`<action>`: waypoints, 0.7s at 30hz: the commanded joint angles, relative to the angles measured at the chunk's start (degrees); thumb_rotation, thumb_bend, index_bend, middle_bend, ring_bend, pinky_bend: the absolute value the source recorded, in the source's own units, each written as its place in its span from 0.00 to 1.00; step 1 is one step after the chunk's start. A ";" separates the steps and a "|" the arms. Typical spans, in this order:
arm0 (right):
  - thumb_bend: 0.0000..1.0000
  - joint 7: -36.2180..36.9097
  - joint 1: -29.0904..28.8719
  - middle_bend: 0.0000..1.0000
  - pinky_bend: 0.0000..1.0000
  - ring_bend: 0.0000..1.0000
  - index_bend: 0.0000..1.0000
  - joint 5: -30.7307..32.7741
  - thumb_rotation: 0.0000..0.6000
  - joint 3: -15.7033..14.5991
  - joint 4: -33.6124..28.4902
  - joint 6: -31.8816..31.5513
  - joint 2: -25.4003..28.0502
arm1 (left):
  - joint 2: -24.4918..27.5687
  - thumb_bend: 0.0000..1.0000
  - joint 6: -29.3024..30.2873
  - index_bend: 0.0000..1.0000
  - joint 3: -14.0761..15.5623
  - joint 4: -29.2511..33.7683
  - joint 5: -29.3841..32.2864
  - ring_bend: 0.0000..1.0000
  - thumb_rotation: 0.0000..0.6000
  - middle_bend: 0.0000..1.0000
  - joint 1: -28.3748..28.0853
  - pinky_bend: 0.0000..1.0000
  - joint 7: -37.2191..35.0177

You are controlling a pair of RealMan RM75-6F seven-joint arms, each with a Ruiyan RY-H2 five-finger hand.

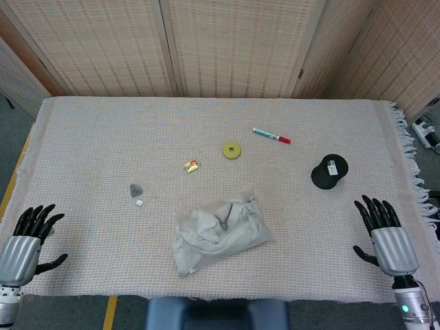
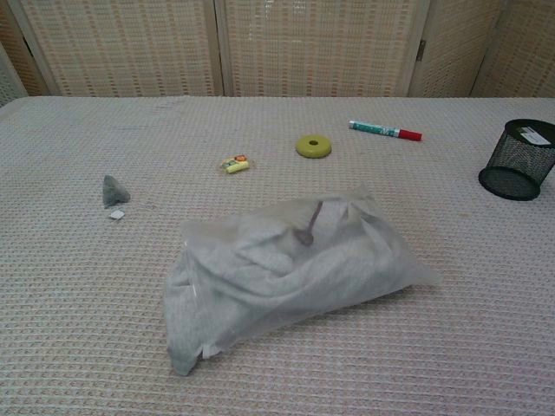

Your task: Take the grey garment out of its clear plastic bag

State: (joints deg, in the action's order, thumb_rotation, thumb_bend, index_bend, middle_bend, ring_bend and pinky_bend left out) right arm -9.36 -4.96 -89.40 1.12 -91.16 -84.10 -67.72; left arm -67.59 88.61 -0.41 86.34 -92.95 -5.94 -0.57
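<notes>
The grey garment sits crumpled inside its clear plastic bag (image 1: 218, 232) near the table's front middle; in the chest view the bag (image 2: 286, 264) fills the centre, with a dark cord showing through the plastic. My left hand (image 1: 26, 237) rests at the front left edge, fingers spread, holding nothing. At the front right edge my right hand (image 1: 385, 234) lies the same way, fingers apart and empty. Both hands are well away from the bag. Neither hand shows in the chest view.
A black mesh cup (image 1: 330, 172) stands at the right. A green and red marker (image 1: 271, 135), a yellow-green ring (image 1: 232, 150), a small yellow packet (image 1: 191, 166) and a grey tea bag (image 1: 136, 190) lie beyond the bag. A woven cloth (image 1: 103, 137) covers the table.
</notes>
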 commanded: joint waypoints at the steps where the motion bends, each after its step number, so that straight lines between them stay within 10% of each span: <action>1: 0.11 -0.04 0.00 0.00 0.00 0.00 0.00 0.16 1.00 0.01 -0.06 0.12 0.05 | -0.14 0.15 -0.22 0.21 0.47 -0.05 -0.58 0.00 1.00 0.10 -0.08 0.07 -0.28; 8: 0.11 -0.67 -0.17 0.00 0.00 0.00 0.00 0.22 1.00 0.11 0.13 0.36 -0.27 | -2.63 0.15 -1.79 0.28 4.72 -2.63 -7.39 0.00 1.00 0.10 -1.51 0.07 -7.16; 21: 0.11 -3.35 -1.26 0.00 0.00 0.00 0.00 1.67 1.00 0.06 0.04 3.26 -1.47 | -25.73 0.28 5.62 0.50 9.80 -26.14 -20.69 0.00 1.00 0.10 -3.50 0.04 -21.60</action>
State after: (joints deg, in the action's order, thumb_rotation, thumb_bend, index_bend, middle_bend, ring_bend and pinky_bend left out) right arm -12.71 -6.10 -87.89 1.19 -91.04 -81.02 -69.24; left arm -89.12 92.22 8.54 63.55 -111.36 -8.79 -20.30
